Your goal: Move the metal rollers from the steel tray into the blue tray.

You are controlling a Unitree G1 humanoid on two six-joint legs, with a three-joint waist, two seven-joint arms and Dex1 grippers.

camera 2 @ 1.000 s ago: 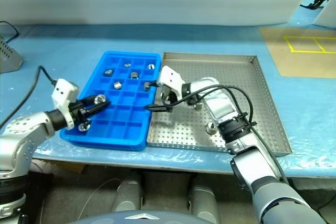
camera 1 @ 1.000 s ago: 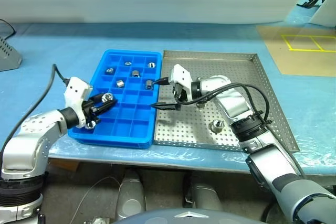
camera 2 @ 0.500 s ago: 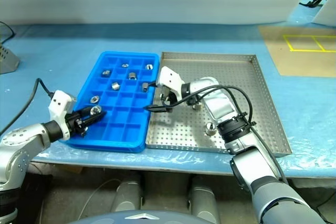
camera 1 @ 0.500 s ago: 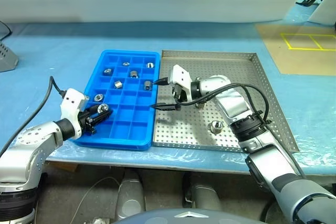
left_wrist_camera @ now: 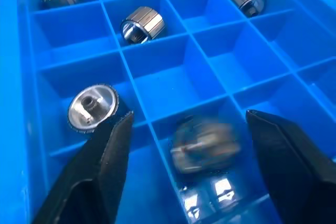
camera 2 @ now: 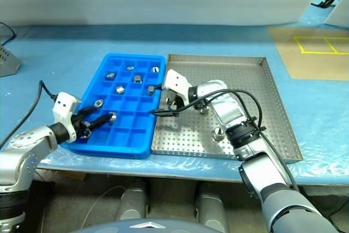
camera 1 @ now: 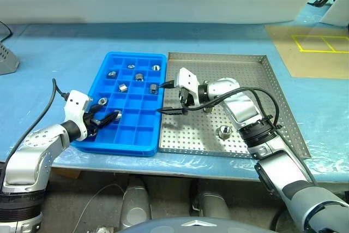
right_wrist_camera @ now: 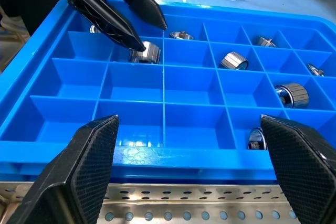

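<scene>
One roller (left_wrist_camera: 205,142) dropping into blue tray (camera 1: 143,143) | left gripper (camera 1: 107,119) released | right gripper (camera 1: 173,97) empty, spread | next: roller (camera 1: 223,131) on steel tray (camera 1: 272,102).

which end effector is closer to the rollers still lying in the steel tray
Right. The right end effector hovers over the steel tray at its edge beside the blue tray, nearer the two rollers. The left end effector is across the blue tray, farther away.
</scene>
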